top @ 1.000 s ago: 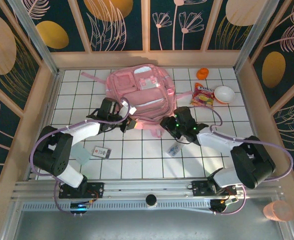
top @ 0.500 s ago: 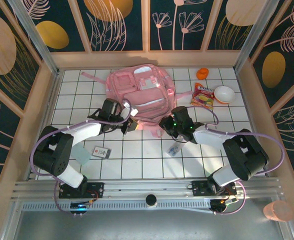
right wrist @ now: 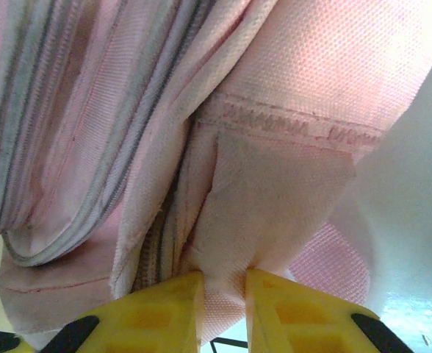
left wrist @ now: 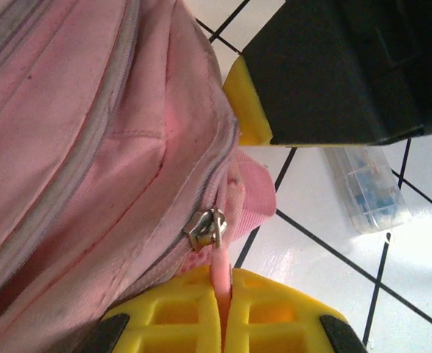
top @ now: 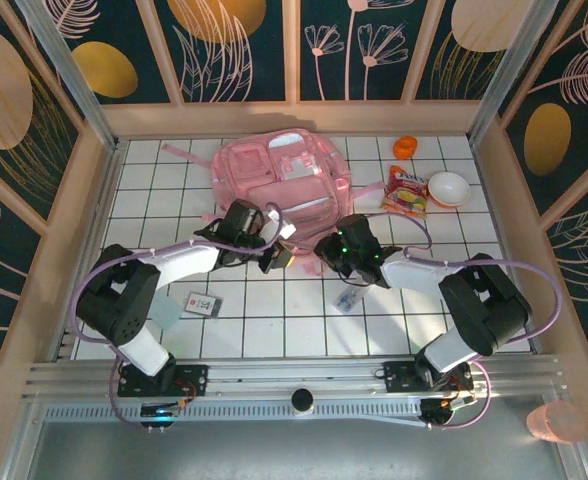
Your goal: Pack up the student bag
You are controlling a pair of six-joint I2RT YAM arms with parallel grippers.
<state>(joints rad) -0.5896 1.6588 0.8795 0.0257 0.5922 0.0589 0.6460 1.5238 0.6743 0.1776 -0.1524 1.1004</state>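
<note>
The student bag point(top: 279, 170), big, pale pink and partly see-through, lies at the back middle of the tiled table. My left gripper point(top: 282, 252) is at its near edge. In the left wrist view that gripper point(left wrist: 225, 294) is shut on the pink pull tab point(left wrist: 220, 268) hanging from the metal zip slider point(left wrist: 209, 226). My right gripper point(top: 319, 248) sits just to the right at the same edge, black and yellow point(left wrist: 326, 73) in the left wrist view. In its own view the right gripper point(right wrist: 223, 309) is shut on a fold of the bag's pink fabric point(right wrist: 275, 191) beside the zip.
A snack packet point(top: 406, 190), a white bowl point(top: 448, 188) and a small orange item point(top: 405, 147) lie at the back right. A card point(top: 203, 303) lies front left, and a small clear case point(top: 348, 299) front right of centre. Wooden walls ring the table.
My left gripper has moved right along the bag's near edge with the zip pull. My right gripper has moved in to the left and closed on the bag's fabric.
</note>
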